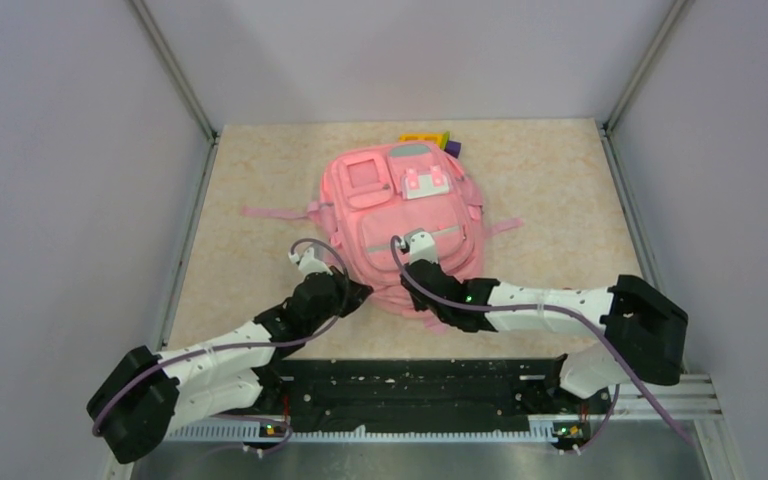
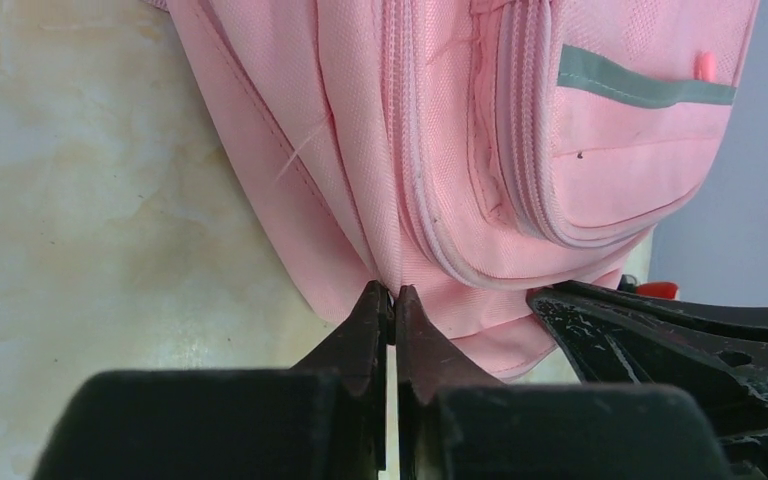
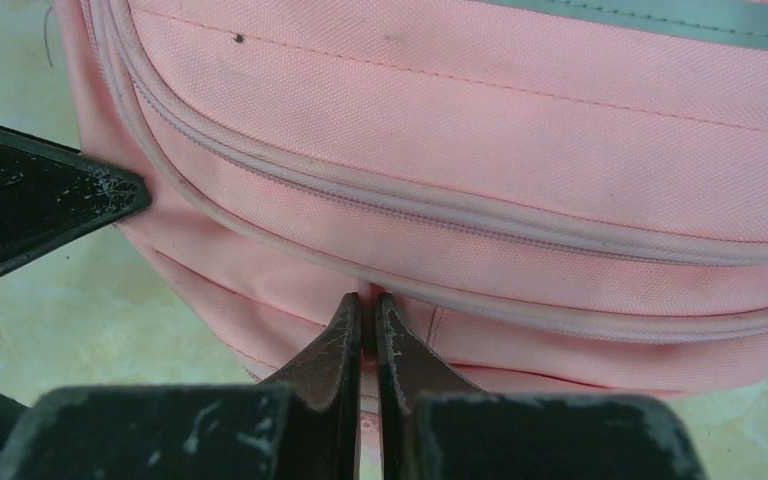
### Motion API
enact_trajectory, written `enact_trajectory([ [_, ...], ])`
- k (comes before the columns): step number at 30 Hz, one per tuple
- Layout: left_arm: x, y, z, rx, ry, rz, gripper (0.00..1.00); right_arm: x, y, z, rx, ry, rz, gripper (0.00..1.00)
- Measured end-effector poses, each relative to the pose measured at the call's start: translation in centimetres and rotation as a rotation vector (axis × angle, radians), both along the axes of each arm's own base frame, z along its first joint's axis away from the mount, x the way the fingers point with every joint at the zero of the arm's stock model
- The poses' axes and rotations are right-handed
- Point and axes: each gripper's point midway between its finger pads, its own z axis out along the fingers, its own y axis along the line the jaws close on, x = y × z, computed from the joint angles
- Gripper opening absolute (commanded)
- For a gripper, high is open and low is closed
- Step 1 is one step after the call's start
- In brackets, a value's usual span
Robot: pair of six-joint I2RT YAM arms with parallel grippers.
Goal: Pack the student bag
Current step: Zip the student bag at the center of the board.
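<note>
Both claws are pinched fully closed on the same end of the bag. The left gripper (image 2: 392,292) has its tips together on a fold of pink fabric at the bag's edge. The right gripper (image 3: 368,298) nips the seam just beside it, with a sliver of pink showing between its fingers.

The table (image 1: 260,200) fills the middle of the overhead view. The student bag (image 1: 400,220) lies flat on it, front pockets facing up, a little above centre. The gripped end points toward the bottom of the frame, where the arms come in. Its thin straps trail out to left and right.

Holding that end at two points close together looks like a way to anchor or lift the fabric, so the bag does not slide when a zip is worked. That is my reading, not something shown.

The zip (image 3: 460,215) curving round that end looks shut, so I judge that an opening has yet to be made. A grey strip (image 2: 645,88) crosses the front pocket.

At the top edge of the bag a yellow piece (image 1: 422,136) and a purple piece (image 1: 453,148) peek out, touching it. They are too hidden to name.
</note>
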Motion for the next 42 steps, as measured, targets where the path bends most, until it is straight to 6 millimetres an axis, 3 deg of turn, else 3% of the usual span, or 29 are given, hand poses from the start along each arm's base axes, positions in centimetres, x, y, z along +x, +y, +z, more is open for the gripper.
enact_trajectory([
  [5,1.3,1.2,0.3,0.052,-0.006,0.002,0.0,0.6,-0.7,0.8,0.01,-0.016,-0.024,0.0],
  [10,4.8,5.3,0.6,0.121,-0.026,0.088,0.0,2.4,-3.5,1.0,-0.006,-0.022,-0.099,0.0],
  [19,9.2,9.1,0.4,0.286,-0.025,0.101,0.0,4.9,-7.0,0.5,-0.025,-0.032,-0.182,0.0],
  [20,9.5,9.3,0.3,0.298,-0.021,0.097,0.01,5.2,-7.1,0.5,-0.018,-0.034,-0.19,0.0],
  [21,9.8,9.4,0.2,0.31,-0.014,0.089,0.1,5.4,-7.1,0.7,-0.008,-0.039,-0.196,0.0],
  [24,10.3,9.3,0.5,0.334,0.003,0.05,0.38,5.8,-7.1,0.9,0.008,-0.05,-0.203,0.0],
  [27,10.4,9.0,1.0,0.324,-0.005,0.023,0.48,5.8,-7.1,0.6,0.022,-0.052,-0.201,0.0],
  [31,9.2,8.4,-0.3,0.298,0.025,-0.016,0.55,5.6,-7.3,0.0,0.03,-0.044,-0.205,0.0],
  [37,6.5,5.7,-1.9,0.231,0.07,-0.088,0.63,5.6,-7.3,0.0,0.038,-0.041,-0.21,0.0],
  [42,4.1,1.7,-0.3,0.204,0.019,-0.166,0.67,5.7,-7.2,0.1,0.044,-0.045,-0.21,0.0],
])
